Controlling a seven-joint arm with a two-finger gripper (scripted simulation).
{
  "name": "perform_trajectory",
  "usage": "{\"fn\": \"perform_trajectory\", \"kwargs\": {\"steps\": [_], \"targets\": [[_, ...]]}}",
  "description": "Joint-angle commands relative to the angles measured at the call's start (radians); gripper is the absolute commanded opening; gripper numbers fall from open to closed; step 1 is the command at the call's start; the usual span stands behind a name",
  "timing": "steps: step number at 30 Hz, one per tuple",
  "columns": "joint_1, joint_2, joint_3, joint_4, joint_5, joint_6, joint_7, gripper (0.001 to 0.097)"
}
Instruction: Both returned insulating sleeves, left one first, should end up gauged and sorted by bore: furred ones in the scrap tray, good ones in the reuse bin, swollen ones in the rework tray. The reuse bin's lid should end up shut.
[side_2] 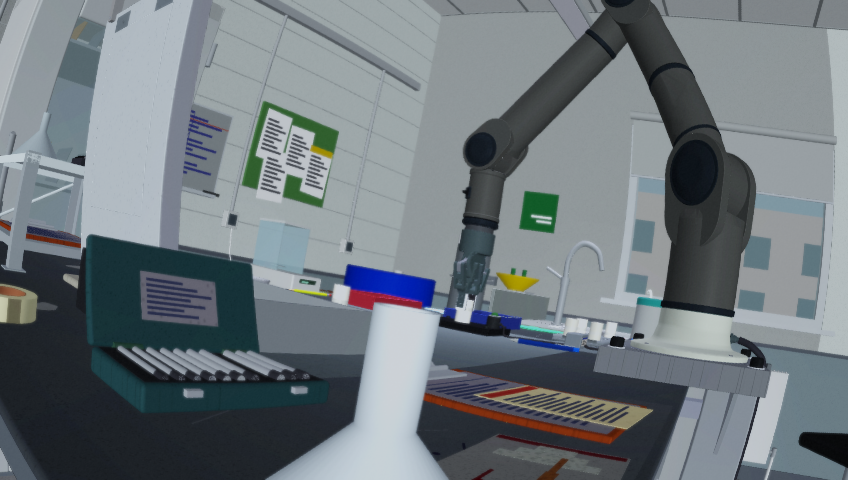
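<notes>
At the far end of the bench, a white insulating sleeve (463,310) stands upright on a dark fixture with blue blocks (476,321). The sleeve is held between the fingers of my gripper (466,302), which reaches straight down onto it. A blue round bin (390,284) and a red tray (375,299) sit just left of the fixture. A second white sleeve (340,294) stands left of the red tray. The large white flask hides part of the fixture's left end.
Behind the work are a grey wall with a green sign, a yellow funnel (516,280) on a grey box and a tap (580,267). A big white flask (387,392) fills the foreground. An open green gauge case (178,333) lies left. Several small white cylinders stand by the arm's base (684,351).
</notes>
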Motion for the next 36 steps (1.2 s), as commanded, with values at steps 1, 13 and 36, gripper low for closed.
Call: {"fn": "perform_trajectory", "kwargs": {"steps": [1, 13, 36], "targets": [[0.000, 0.000, 0.000, 0.000, 0.000, 0.000, 0.000, 0.0350], [0.000, 0.000, 0.000, 0.000, 0.000, 0.000, 0.000, 0.0110], [0.004, -0.014, -0.005, -0.002, -0.007, 0.015, 0.005, 0.0080]]}}
